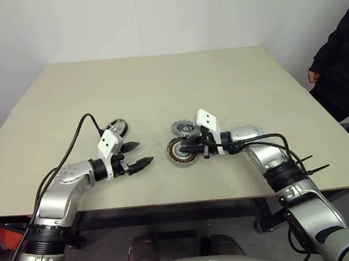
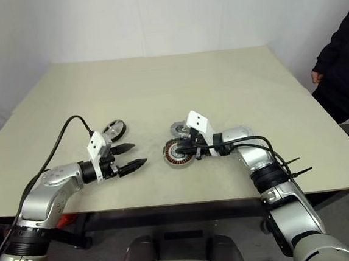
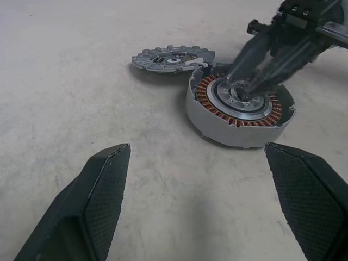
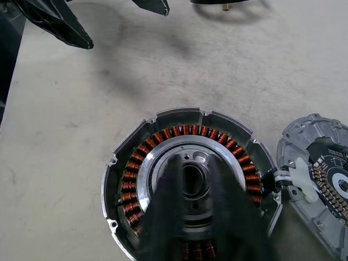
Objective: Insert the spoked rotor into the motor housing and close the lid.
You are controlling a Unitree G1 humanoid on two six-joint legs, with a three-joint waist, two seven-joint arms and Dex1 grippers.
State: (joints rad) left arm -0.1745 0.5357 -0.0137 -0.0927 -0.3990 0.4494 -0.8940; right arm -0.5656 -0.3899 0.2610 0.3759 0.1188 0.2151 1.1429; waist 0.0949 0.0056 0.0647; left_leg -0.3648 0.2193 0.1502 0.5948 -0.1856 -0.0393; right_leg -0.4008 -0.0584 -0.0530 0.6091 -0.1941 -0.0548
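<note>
Right gripper [image 3: 246,89] closed, tips over the housing [image 3: 239,109] hub, holding nothing visible; left gripper [image 1: 139,155] wide open, empty; rotor [image 3: 173,58] behind left gripper, lid [image 2: 114,129] apart

Left hand [image 3: 198,209] fingers spread wide; right hand [image 3: 244,89] pinches closed inside motor housing [image 3: 239,111]; spoked rotor [image 3: 173,57] behind left hand.

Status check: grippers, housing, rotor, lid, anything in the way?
Left gripper open, empty. Right gripper shut, tips in the motor housing centre. Toothed disc flat beside housing. Another round part behind left gripper. Nothing blocking.
</note>
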